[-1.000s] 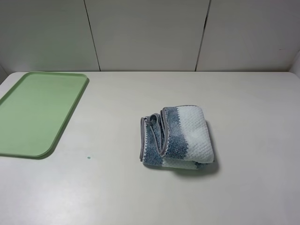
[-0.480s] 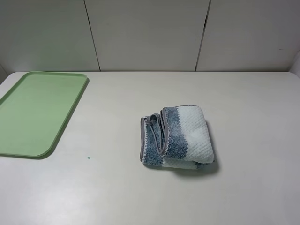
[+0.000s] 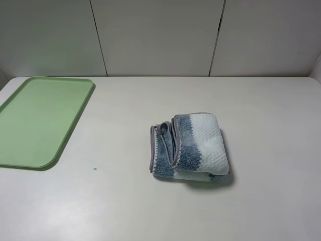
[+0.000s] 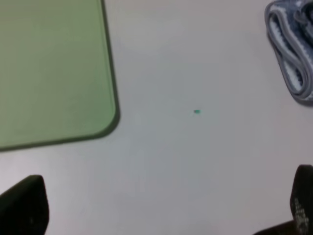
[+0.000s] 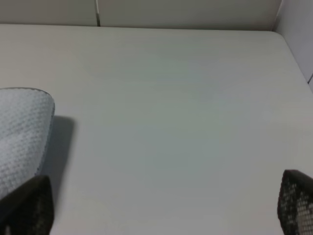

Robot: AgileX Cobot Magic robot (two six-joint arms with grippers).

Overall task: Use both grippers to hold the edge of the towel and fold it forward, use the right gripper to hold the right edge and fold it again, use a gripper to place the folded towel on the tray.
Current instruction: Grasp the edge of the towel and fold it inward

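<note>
Striped towel (image 3: pixel 189 146): folded on table (image 3: pixel 150 201), apart from tray (image 3: pixel 40 120).
Left gripper (image 4: pixel 161 210): spread wide, towel well off.
Right gripper (image 5: pixel 161 205): spread wide, towel beside one finger (image 5: pixel 27 205).

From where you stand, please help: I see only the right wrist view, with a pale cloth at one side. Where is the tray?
Observer: The tray lies at the table's far left in the high view, with nothing on it.
Operator: Is the towel on the tray?
Observer: No. The towel lies folded near the table's middle, apart from the tray.
Operator: Is the left gripper holding something?
Observer: No. The left gripper is open over bare table.
</note>
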